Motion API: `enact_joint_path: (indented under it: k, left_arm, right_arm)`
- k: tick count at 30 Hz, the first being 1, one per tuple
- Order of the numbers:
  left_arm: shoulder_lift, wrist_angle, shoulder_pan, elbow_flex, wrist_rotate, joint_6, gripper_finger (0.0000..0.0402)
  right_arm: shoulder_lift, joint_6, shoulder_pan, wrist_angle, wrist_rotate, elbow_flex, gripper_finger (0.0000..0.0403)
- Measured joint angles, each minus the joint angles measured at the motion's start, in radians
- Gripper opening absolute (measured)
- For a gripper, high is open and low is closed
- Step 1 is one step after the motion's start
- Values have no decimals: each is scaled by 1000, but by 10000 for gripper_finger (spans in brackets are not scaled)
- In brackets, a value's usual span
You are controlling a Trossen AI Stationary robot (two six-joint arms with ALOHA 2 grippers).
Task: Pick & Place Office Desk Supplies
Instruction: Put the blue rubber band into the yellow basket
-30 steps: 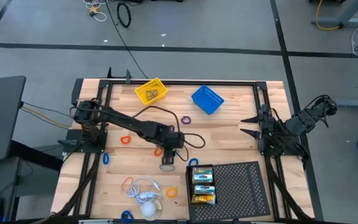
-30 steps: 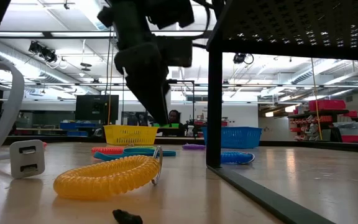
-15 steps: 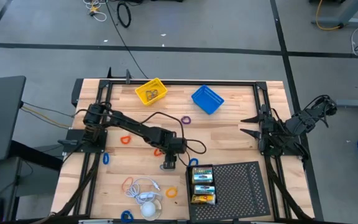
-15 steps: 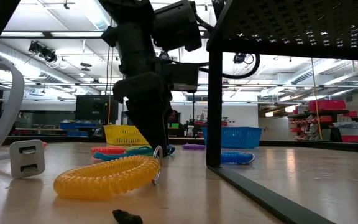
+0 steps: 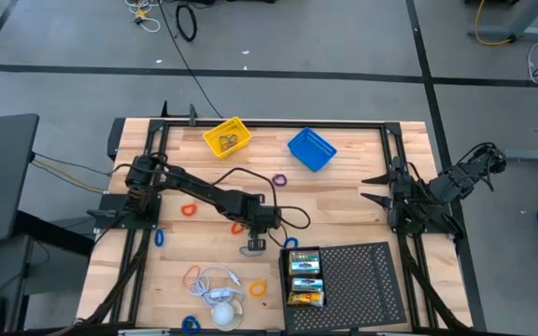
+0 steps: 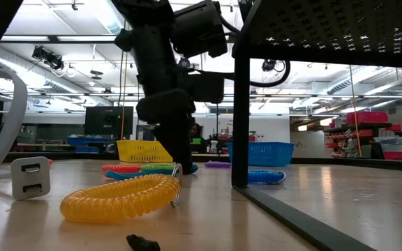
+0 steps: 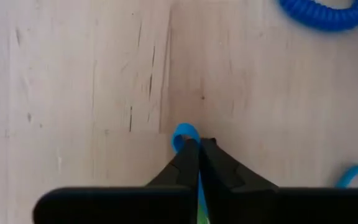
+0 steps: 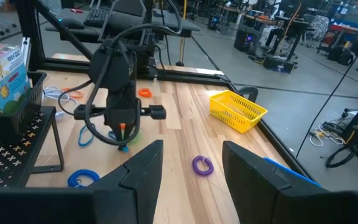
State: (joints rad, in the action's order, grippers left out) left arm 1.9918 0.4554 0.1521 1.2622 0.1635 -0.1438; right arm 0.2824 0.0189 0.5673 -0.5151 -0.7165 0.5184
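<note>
Two arms | wooden table (image 5: 344,201), workshop behind | left gripper (image 7: 194,146) jaws pinching blue band (image 7: 184,134) | right jaws parted, empty

Tabletop (image 5: 344,201): pale wood planks. Tray (image 5: 367,280): black, perforated. Baskets: one yellow (image 5: 227,137), one blue (image 5: 312,149). Crayon boxes (image 5: 305,277): yellow and green. Coiled bands: purple (image 5: 279,178), orange (image 5: 190,210), yellow (image 6: 121,198), blue (image 7: 319,12). Left fingers (image 7: 188,158): black, pinching a blue loop (image 7: 184,133).
</note>
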Motion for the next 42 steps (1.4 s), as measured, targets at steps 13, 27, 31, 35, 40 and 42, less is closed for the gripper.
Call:
enact_joint_path:
  k: [13, 27, 31, 35, 40, 42]
  left_arm:
    - [-126, 144, 39, 50, 186, 32, 2]
    - [-236, 268, -192, 43, 331, 207, 1]
    - [-237, 219, -312, 43, 269, 294, 1]
    - [-237, 129, -448, 43, 124, 351, 1]
    - [-244, 78, -614, 43, 66, 383, 1]
    - [-249, 79, -675, 44, 67, 380, 1]
  right_arm:
    - [0, 2, 0, 0, 0, 0, 176]
    - [0, 3, 0, 2, 0, 0, 176]
    - [0, 8, 0, 0, 0, 0, 176]
    - [0, 20, 0, -12, 0, 0, 176]
    - [0, 28, 0, -14, 0, 0, 176]
    - [0, 28, 0, -14, 0, 0, 176]
